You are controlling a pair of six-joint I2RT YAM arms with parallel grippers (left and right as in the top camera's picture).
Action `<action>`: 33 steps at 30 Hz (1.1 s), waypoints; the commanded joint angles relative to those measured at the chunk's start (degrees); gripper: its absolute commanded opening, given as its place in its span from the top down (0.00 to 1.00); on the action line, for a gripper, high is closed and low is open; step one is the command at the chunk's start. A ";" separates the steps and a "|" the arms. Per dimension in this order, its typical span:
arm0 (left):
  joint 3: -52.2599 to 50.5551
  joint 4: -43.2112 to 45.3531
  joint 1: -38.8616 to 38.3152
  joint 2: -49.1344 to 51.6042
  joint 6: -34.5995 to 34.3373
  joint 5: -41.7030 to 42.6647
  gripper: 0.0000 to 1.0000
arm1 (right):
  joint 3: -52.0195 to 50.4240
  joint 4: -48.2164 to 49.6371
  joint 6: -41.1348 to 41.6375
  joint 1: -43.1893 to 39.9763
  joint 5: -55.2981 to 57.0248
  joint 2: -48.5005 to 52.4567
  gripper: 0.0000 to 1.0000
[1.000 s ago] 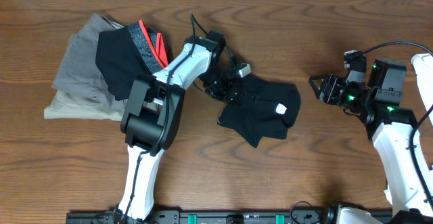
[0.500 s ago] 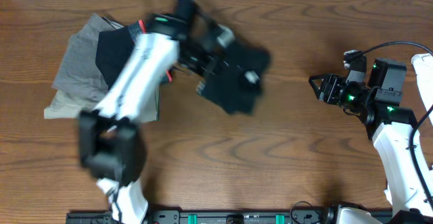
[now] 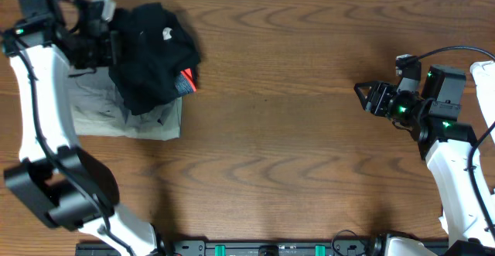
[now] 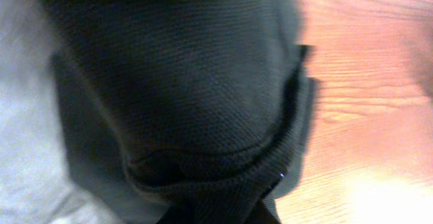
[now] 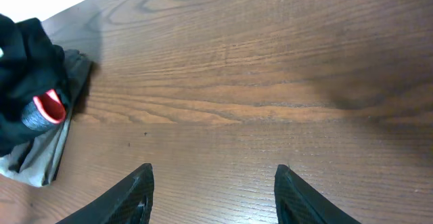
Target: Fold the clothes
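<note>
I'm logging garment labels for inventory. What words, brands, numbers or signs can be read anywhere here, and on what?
No text can be read.
The only candidate is a small white mark on the black T-shirt. It is too small and blurred to tell whether it holds letters.
The two wrist views show no writing.

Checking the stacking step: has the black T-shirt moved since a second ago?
Yes. The black T-shirt went left, from mid-table onto the grey folded garments, which stay at the upper left.
</note>
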 commanded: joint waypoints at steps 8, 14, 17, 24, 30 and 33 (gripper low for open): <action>-0.26 2.32 10.19 8.61 -10.54 -11.32 0.30 | 0.79 0.17 1.05 -0.31 -1.97 -0.48 0.45; 1.75 0.52 11.87 1.31 -11.96 -10.91 0.07 | 0.81 0.83 -0.70 -0.31 -1.99 -0.57 0.47; 1.75 0.31 10.75 -6.16 -11.61 -4.37 0.04 | 0.92 2.71 -2.47 -0.31 -1.99 -1.73 0.49; 1.75 -5.90 -2.16 -24.96 -5.20 -5.79 0.04 | 4.68 3.82 -6.47 -0.31 -1.99 -10.16 0.47; 1.38 -13.35 -18.78 -36.13 -8.13 -21.40 0.02 | 5.29 3.06 -11.04 -0.31 2.25 -21.77 0.40; -0.02 -16.74 -23.32 -38.64 -10.97 -28.59 0.02 | 5.29 1.88 -11.04 -0.31 4.00 -25.46 0.01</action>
